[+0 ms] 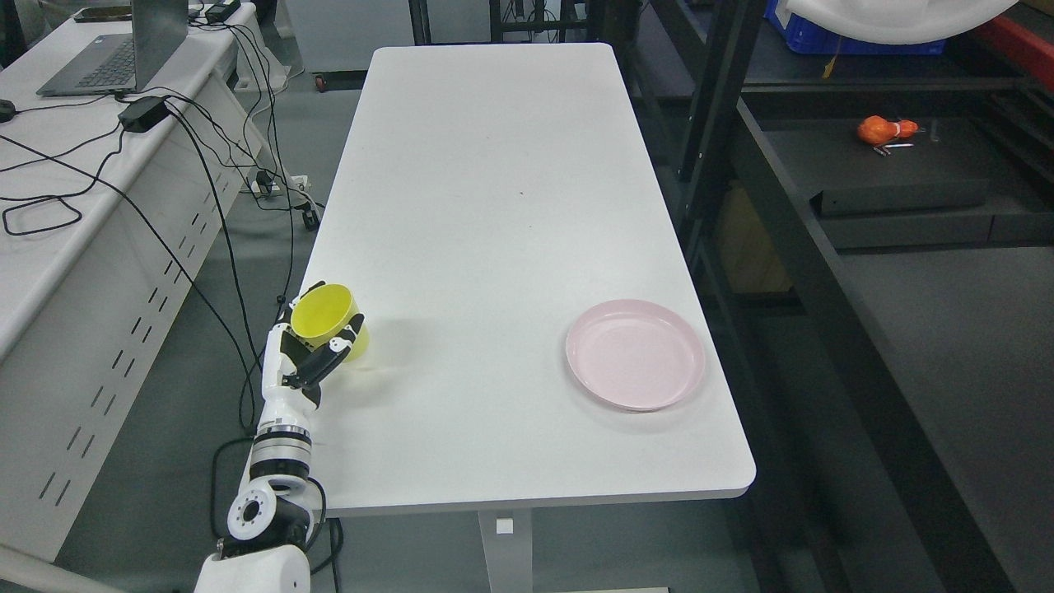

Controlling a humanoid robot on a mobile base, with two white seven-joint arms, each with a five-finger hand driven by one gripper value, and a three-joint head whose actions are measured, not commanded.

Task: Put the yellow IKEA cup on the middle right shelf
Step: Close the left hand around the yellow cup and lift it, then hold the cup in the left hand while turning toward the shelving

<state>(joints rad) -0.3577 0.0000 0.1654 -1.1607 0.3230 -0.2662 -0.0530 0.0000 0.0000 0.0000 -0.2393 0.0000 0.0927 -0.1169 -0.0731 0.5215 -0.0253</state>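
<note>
A yellow cup is at the left edge of the white table, tilted with its opening facing up and toward the camera. My left hand comes in from the lower left, and its fingers are wrapped around the cup's side. I cannot tell whether the cup rests on the table or is lifted slightly. A dark shelf unit stands along the right side of the table. The right arm is out of view.
A pink plate lies near the table's front right. An orange object and a dark box lie on the shelf at right. A desk with a laptop and cables stands at left.
</note>
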